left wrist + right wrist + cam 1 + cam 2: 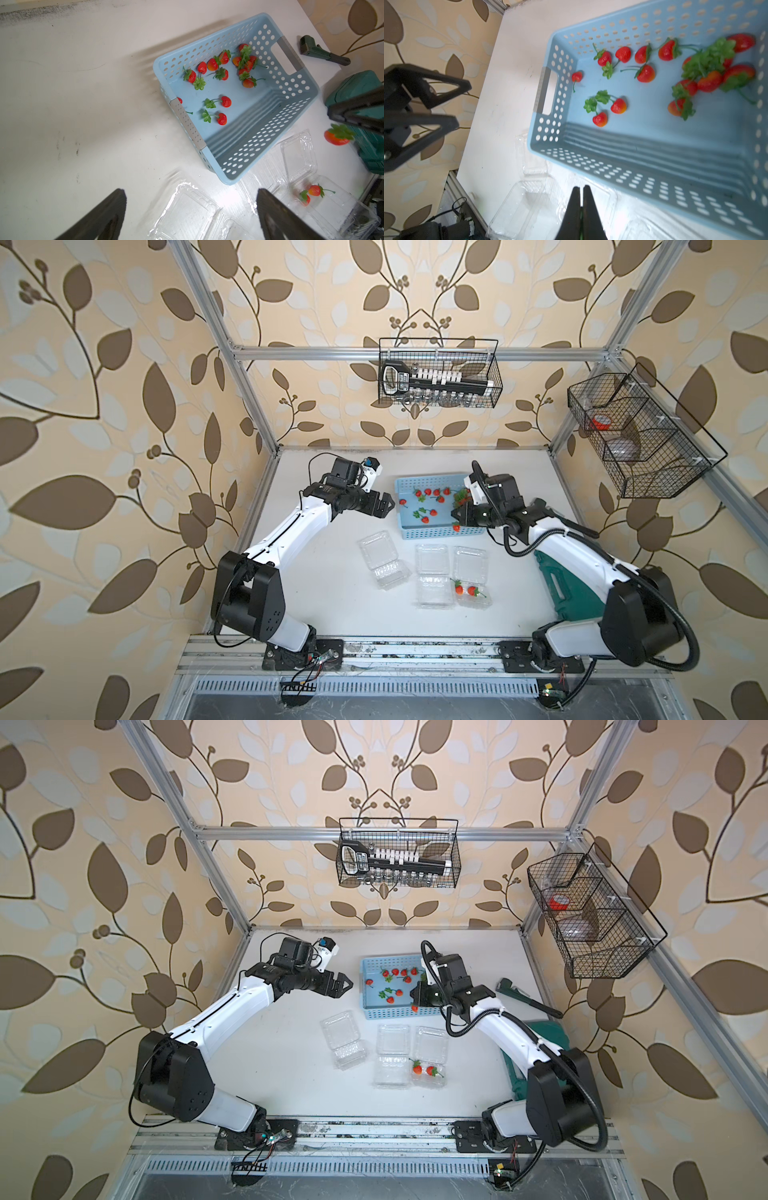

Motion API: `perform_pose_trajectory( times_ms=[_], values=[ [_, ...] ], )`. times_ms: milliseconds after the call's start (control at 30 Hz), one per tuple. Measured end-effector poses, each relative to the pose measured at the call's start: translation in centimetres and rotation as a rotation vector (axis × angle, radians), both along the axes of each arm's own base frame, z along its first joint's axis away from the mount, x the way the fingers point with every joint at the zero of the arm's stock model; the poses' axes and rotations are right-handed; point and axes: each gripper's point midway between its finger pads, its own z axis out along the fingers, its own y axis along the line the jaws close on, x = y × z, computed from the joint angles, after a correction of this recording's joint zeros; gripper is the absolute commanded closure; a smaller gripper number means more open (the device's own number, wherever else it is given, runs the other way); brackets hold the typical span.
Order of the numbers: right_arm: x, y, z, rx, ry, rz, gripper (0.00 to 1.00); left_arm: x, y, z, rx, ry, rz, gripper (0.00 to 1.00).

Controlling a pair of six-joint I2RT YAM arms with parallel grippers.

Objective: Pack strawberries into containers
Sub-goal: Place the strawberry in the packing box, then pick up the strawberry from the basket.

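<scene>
The left end effector [390, 506] hangs wide open and empty above the white tabletop [324, 597], just beside the left end of the light blue perforated plastic basket [436, 534]. The basket stands toward the tabletop's far edge with small red strawberries with green leafy tops [226, 101] loose on its floor. The right end effector [456, 517] is closed tight on the green top of one dangling berry [456, 526] by the basket's near wall. Three clear plastic hinged clamshell containers [432, 572] lie open between the basket and the near edge, the rightmost holding two strawberries.
</scene>
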Motion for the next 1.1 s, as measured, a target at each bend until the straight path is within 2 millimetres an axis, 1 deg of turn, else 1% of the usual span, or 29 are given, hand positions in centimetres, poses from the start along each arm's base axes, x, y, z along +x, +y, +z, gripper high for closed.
perform_pose_trajectory(
  times_ms=[67,167,267,400,533,633,667,800,933,1033,1100],
  values=[
    [-2.1,-0.8,-1.2,-0.020,0.029,-0.008,1.00,0.0,0.0,0.0,-0.001,0.000,-0.001,0.01],
    [-4.7,-1.6,-3.0,-0.043,0.082,-0.018,1.00,0.0,-0.1,0.0,-0.003,0.001,-0.003,0.01],
    [-6.8,-1.4,-4.5,-0.058,0.130,-0.003,1.00,-0.1,-0.2,0.1,-0.008,0.002,-0.008,0.01],
    [-9.3,-0.7,-6.6,-0.078,0.191,0.027,1.00,-0.1,-0.3,0.2,-0.013,0.001,-0.012,0.01],
    [-11.1,-1.1,-8.7,-0.120,0.245,0.025,0.99,-0.1,-0.3,0.2,-0.013,0.001,-0.012,0.01],
    [-11.6,-1.7,-9.7,-0.147,0.264,0.010,0.95,-0.1,-0.3,0.2,-0.012,0.001,-0.013,0.01],
    [-11.7,-1.8,-9.9,-0.153,0.268,0.007,0.91,-0.1,-0.3,0.2,-0.012,0.001,-0.013,0.01],
    [-11.9,-1.7,-10.0,-0.159,0.271,0.007,0.76,-0.2,-0.4,0.2,-0.012,0.001,-0.016,0.01],
    [-12.2,-2.0,-10.1,-0.178,0.275,0.015,0.69,-0.2,-0.5,0.2,-0.012,0.000,-0.019,0.01],
    [-11.6,-2.4,-9.3,-0.203,0.261,0.005,0.68,-0.2,-0.5,0.2,-0.012,0.000,-0.019,0.01],
    [-10.2,-2.6,-7.7,-0.201,0.227,-0.014,0.68,-0.2,-0.5,0.2,-0.012,0.000,-0.019,0.01]
  ],
)
